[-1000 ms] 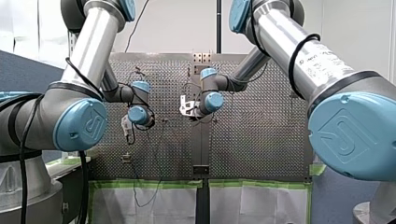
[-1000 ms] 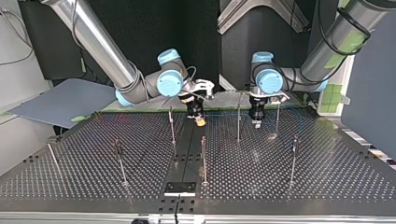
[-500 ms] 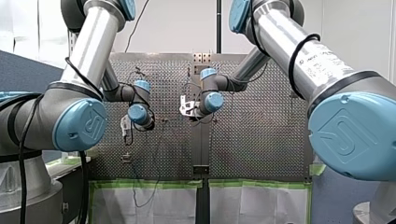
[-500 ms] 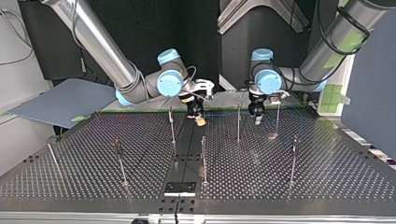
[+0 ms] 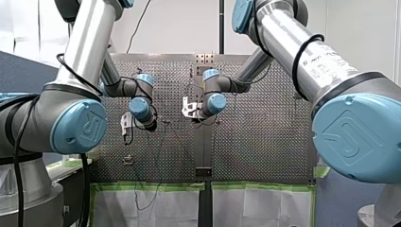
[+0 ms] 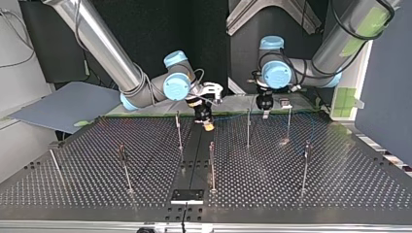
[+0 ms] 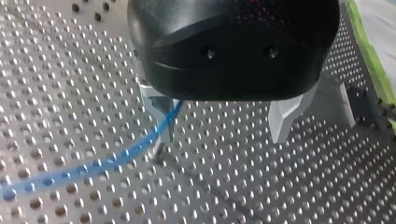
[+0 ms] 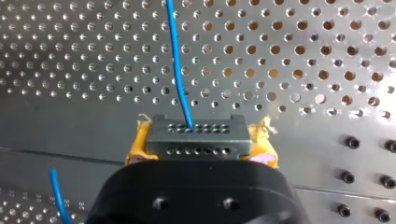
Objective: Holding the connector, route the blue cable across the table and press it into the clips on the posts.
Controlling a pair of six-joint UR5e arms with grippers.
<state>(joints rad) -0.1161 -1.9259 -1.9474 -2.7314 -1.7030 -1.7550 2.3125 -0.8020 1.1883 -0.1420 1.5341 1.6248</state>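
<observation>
In the right wrist view my right gripper (image 8: pixel 198 151) is shut on the grey connector (image 8: pixel 198 135), its yellow pads (image 8: pixel 135 147) pressed to the connector's two sides. The blue cable (image 8: pixel 180 60) leaves the connector's face and runs ahead over the perforated table. In the top view this gripper (image 6: pixel 208 125) hangs low near the table's middle strip. My left gripper (image 7: pixel 224 137) is open, its metal fingers (image 7: pixel 285 119) wide apart above the plate. The blue cable (image 7: pixel 93 168) passes beside one finger and is not gripped. In the top view the left gripper (image 6: pixel 265 110) hovers behind a thin post (image 6: pixel 248 127).
Several thin upright posts stand on the perforated table (image 6: pixel 340 184), among them post (image 6: pixel 179 131), post (image 6: pixel 212 165) and post (image 6: pixel 305 165). A dark strip with a small bracket (image 6: pixel 187 195) runs down the table's middle. A grey board (image 6: pixel 68 107) lies off the top view's left.
My left gripper has opened and risen off the table, drawing back toward the far edge in the top view. The right gripper with the connector has stayed put.
</observation>
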